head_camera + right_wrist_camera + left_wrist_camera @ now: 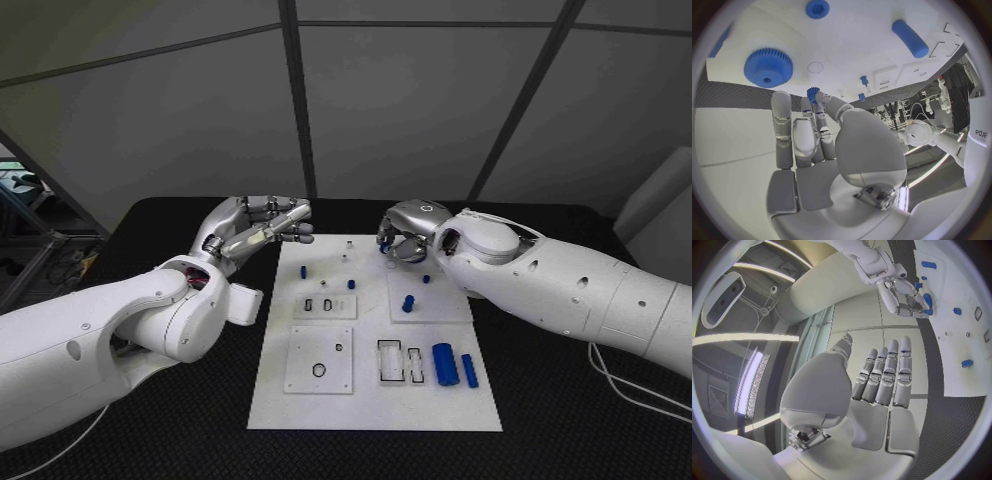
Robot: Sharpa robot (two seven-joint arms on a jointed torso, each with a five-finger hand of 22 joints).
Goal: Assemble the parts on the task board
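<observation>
The white task board (375, 400) lies in the middle of the black table. My right hand (404, 232) hovers over its far end, fingers curled, pinching a small blue part (812, 92) between thumb and fingertip. A blue gear (768, 67) lies on the board just beyond those fingers. My left hand (267, 225) is raised over the board's far left corner with fingers stretched out and nothing in it (879, 380). Small blue pegs (304, 271) (351, 284) stand on the board's far half. A blue pin (408, 303) lies mid-board.
Two blue cylinders, a thick one (444, 362) and a thin one (470, 370), lie at the board's near right beside rectangular slots (391, 362). A plate with round holes (319, 360) sits at the near left. Black table mat (577, 420) surrounds the board.
</observation>
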